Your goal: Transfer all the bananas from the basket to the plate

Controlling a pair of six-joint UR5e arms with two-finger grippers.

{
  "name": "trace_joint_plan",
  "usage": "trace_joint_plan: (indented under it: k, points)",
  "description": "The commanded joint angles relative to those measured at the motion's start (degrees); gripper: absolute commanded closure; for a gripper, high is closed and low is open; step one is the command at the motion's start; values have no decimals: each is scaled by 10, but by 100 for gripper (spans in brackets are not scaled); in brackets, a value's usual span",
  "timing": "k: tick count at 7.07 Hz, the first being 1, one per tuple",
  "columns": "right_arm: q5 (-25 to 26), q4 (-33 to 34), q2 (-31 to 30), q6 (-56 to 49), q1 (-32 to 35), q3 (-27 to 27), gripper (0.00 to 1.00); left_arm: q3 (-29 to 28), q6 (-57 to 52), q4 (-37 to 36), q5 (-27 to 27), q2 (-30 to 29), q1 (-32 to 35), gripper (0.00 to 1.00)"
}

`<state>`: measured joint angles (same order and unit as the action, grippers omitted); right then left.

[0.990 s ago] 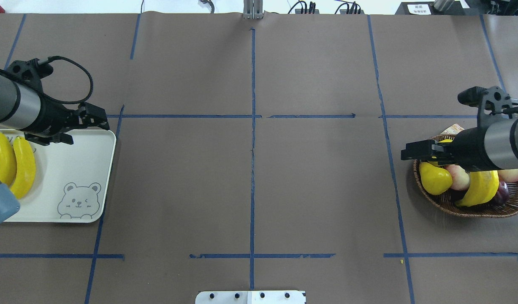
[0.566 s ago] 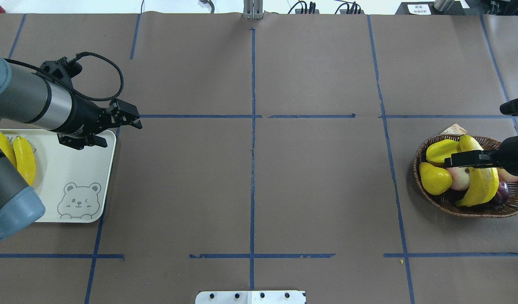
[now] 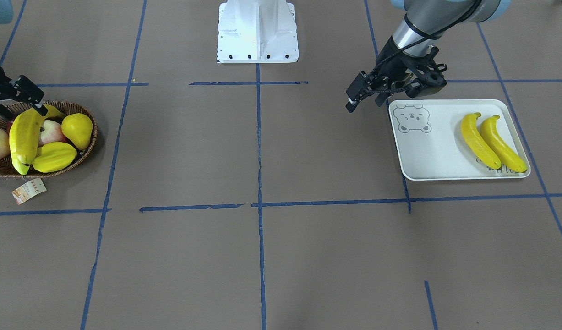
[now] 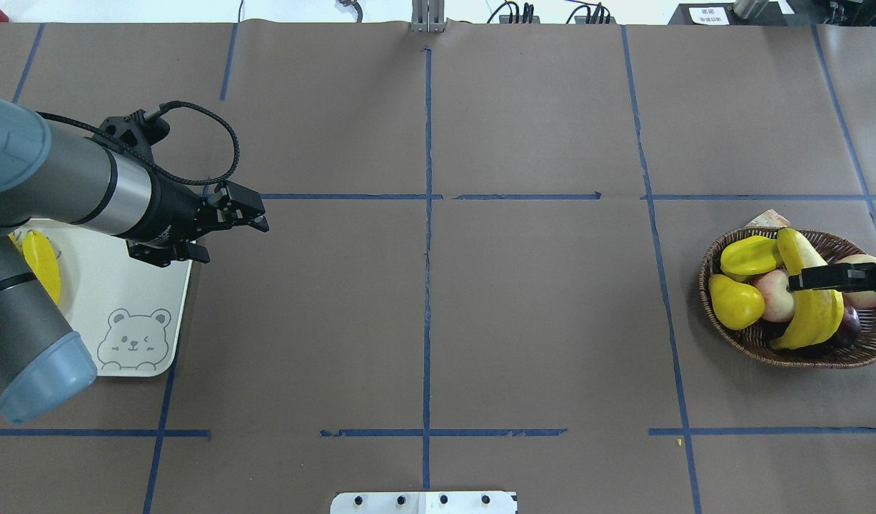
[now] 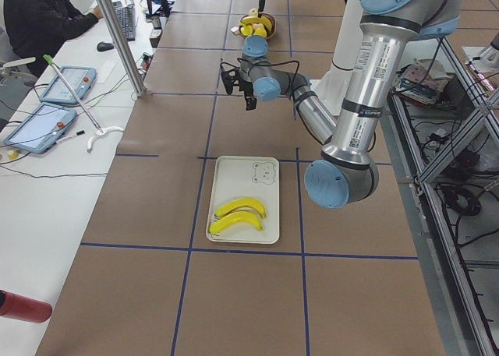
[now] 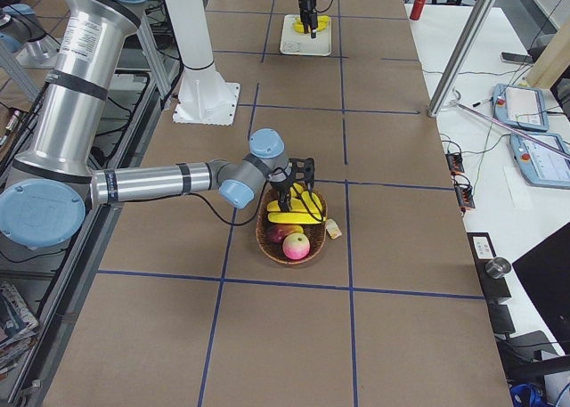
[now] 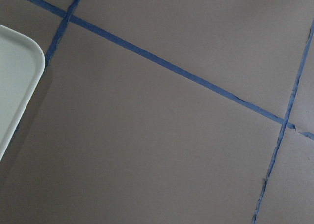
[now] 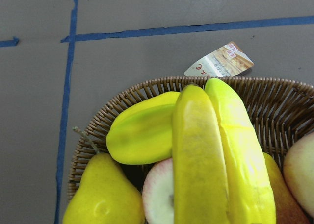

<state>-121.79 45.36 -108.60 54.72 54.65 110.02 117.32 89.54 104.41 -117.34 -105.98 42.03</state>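
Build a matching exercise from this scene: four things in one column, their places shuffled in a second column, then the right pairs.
Things
1. pear
2. paper tag
3. left gripper
4. bear drawing

Places
A. printed in a corner of the plate
B. over bare table, just off the plate
C. in the basket, beside the starfruit
D. on the table, outside the basket's rim

Pairs: 1-C, 2-D, 3-B, 4-A
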Motion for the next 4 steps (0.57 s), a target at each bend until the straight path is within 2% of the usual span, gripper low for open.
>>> trace_joint_plan:
  k: [1, 4]
  points:
    - [0, 1, 1, 6, -2, -10, 8, 1, 0, 0, 0, -1, -1, 0]
    - [-1, 1, 8, 6, -5, -21, 8, 2, -1, 0, -1, 1, 0, 0]
